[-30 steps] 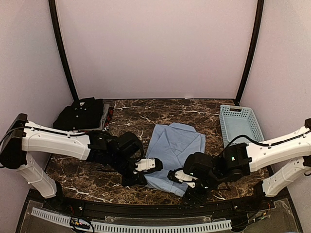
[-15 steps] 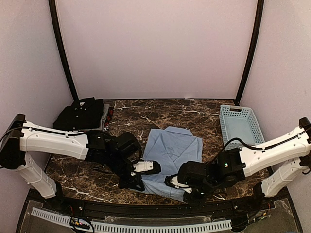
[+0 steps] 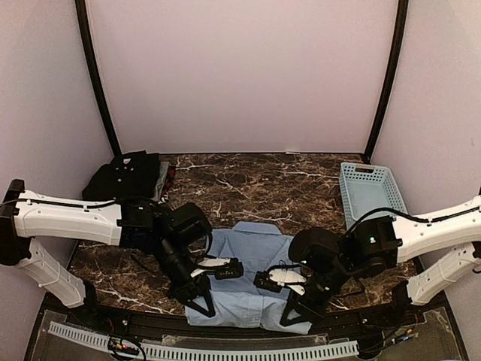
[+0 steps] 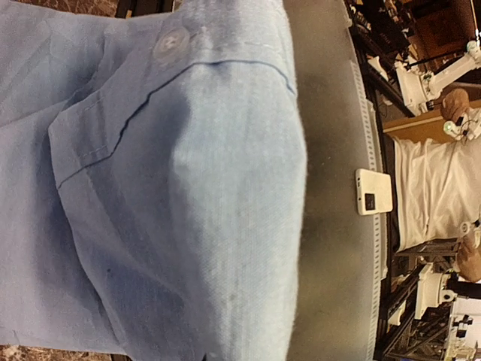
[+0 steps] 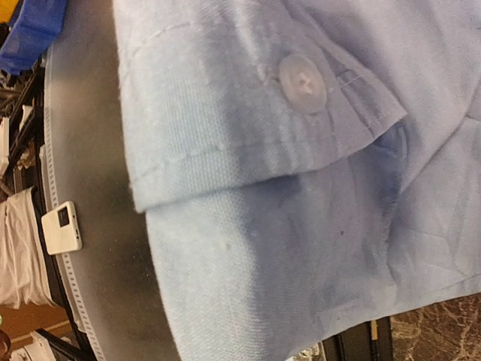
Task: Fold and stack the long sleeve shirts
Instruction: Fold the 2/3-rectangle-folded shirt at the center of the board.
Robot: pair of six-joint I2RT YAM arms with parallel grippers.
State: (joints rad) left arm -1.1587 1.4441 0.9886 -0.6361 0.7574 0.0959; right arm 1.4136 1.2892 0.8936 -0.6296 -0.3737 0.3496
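Note:
The light blue long sleeve shirt (image 3: 252, 244) lies partly folded at the table's near middle, and its near edge hangs over the front rim. My left gripper (image 3: 201, 302) is shut on its near left corner and my right gripper (image 3: 294, 310) on its near right corner. Blue cloth (image 4: 188, 188) with a button fills the left wrist view. The right wrist view is likewise filled with blue cloth (image 5: 285, 226), so the fingers are hidden in both. A folded black shirt (image 3: 124, 177) rests at the back left.
A pale blue lattice basket (image 3: 372, 195) stands at the right. A white perforated rail (image 3: 203, 347) runs along the front below the table. A small white device (image 4: 373, 192) lies on the grey ledge beneath the hanging cloth.
My right gripper has shut on the shirt's near corner. Both arms have drawn the light blue shirt toward the near edge, so it now overhangs the front.

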